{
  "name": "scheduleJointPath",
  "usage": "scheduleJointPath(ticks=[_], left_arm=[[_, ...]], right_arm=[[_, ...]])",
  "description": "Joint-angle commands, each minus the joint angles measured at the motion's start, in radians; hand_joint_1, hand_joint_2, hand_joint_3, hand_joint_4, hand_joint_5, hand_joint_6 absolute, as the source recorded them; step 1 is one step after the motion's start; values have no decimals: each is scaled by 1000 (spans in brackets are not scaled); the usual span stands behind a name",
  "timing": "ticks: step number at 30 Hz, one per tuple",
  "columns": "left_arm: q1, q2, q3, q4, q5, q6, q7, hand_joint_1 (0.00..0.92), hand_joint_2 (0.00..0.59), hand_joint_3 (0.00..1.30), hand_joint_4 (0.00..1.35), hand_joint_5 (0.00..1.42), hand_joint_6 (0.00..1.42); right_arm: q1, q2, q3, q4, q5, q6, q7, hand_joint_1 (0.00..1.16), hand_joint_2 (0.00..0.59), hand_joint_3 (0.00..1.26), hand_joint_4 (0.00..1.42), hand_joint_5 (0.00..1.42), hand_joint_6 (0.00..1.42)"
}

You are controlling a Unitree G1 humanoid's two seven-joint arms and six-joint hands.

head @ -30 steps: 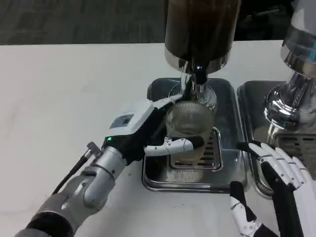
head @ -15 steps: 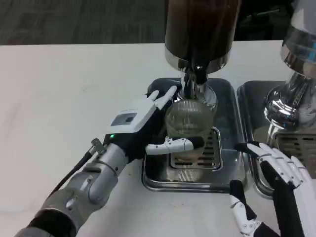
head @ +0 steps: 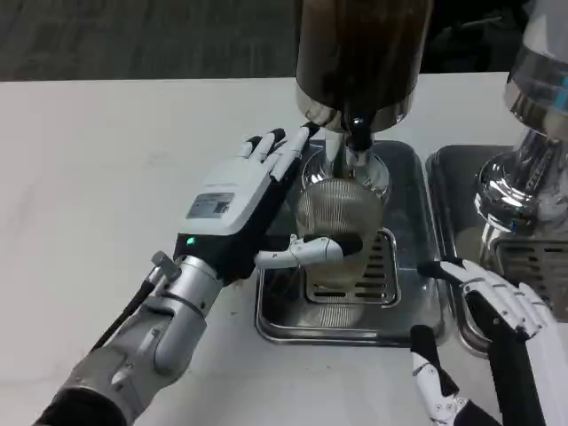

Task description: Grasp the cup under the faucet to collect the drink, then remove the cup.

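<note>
While cup [head: 340,232] sits under faucet [head: 357,138], left hand [head: 253,200] released beside; right hand [head: 484,342] spread, empty.

You have one ribbed clear glass cup [head: 339,222], two shiny steel drip trays [head: 417,293] [head: 453,195], two chrome-based drink dispensers [head: 359,62] [head: 532,133], and two white-and-black robot hands [head: 244,200] [head: 488,342] on one white table [head: 115,177].

Bright, even overhead lighting; soft shadows under the left hand [head: 232,200]. Sharp glare beyond its fingertips on the chrome faucet [head: 355,133] and right-side steel tray [head: 444,177]. Mostly crisp focus throughout.
</note>
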Motion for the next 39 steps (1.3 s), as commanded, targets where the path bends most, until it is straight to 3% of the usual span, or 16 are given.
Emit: scheduleJointPath(ticks=[1, 5, 15, 23, 27, 28, 29, 32, 36, 39], left_arm=[[62, 34, 32, -93, -15, -11, 12, 0, 0, 0, 0, 0, 0], [137, 72, 78, -194, -37, -26, 5, 0, 0, 0, 0, 0, 0], [393, 218, 259, -525, -141, -95, -67, 16, 28, 0, 0, 0, 0], [506, 261, 414, -645, -295, -152, -160, 1, 65, 0, 0, 9, 26], [511, 276, 490, -641, -499, -233, -291, 0, 82, 43, 0, 59, 83], [502, 276, 509, -634, -585, -250, -343, 0, 85, 84, 36, 91, 105], [495, 274, 526, -630, -672, -262, -394, 0, 96, 181, 183, 222, 205], [462, 272, 560, -627, -905, -257, -574, 0, 117, 285, 300, 356, 361], [405, 267, 581, -618, -1100, -201, -791, 0, 122, 311, 344, 403, 355], [345, 279, 588, -626, -1260, -56, -997, 0, 120, 312, 348, 397, 351]], right_arm=[[-8, -6, -8, 1, 21, 5, 18, 527, 486, 326, 224, 223, 143], [-23, -12, -16, 2, 30, 1, 27, 528, 486, 326, 224, 224, 143], [-75, -28, -32, 16, 55, -4, 44, 531, 486, 326, 233, 224, 145], [-127, -45, -42, 41, 82, -8, 65, 535, 489, 326, 234, 224, 147], [-164, -50, -47, 57, 99, 1, 93, 535, 487, 323, 234, 224, 147], [-184, -52, -52, 67, 111, 8, 110, 535, 487, 322, 234, 224, 147], [-202, -53, -56, 75, 121, 16, 127, 535, 487, 321, 232, 224, 146], [-239, -57, -68, 93, 145, 30, 165, 530, 493, 299, 211, 224, 143], [-275, -59, -79, 115, 171, 49, 203, 526, 495, 296, 209, 224, 143], [-296, -59, -78, 131, 183, 58, 220, 521, 496, 295, 201, 211, 143]])
